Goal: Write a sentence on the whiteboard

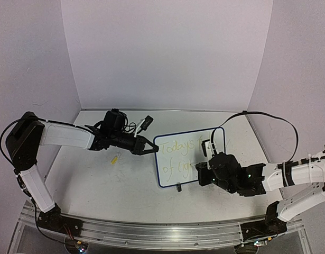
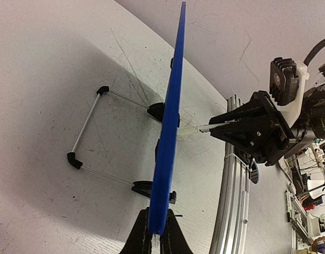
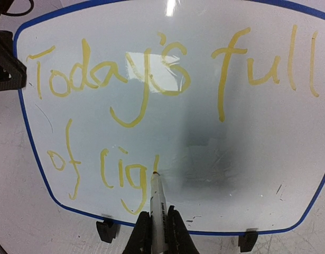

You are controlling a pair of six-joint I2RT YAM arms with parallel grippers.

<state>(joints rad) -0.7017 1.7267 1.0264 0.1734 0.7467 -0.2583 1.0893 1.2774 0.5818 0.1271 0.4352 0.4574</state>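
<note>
The whiteboard point(image 1: 180, 159) stands upright on the table, white with a blue frame. It fills the right wrist view point(image 3: 247, 148); the left wrist view shows it edge-on point(image 2: 170, 121). The sentence point(image 3: 151, 79) is in pale yellow: "Today's full" above, "of lig" and a started stroke below. My right gripper point(image 3: 157, 233) is shut on a white marker point(image 3: 158, 206), whose tip touches the board right of the "g". My left gripper point(image 2: 157, 238) is shut on the board's left edge. In the top view, the left gripper point(image 1: 151, 147) is at the board's left side and the right gripper point(image 1: 204, 170) at its front.
A small yellow marker cap point(image 1: 114, 158) lies on the table left of the board. The board's wire stand point(image 2: 88, 132) reaches out behind it. The aluminium rail point(image 1: 151, 233) runs along the near table edge. White walls enclose the back and sides.
</note>
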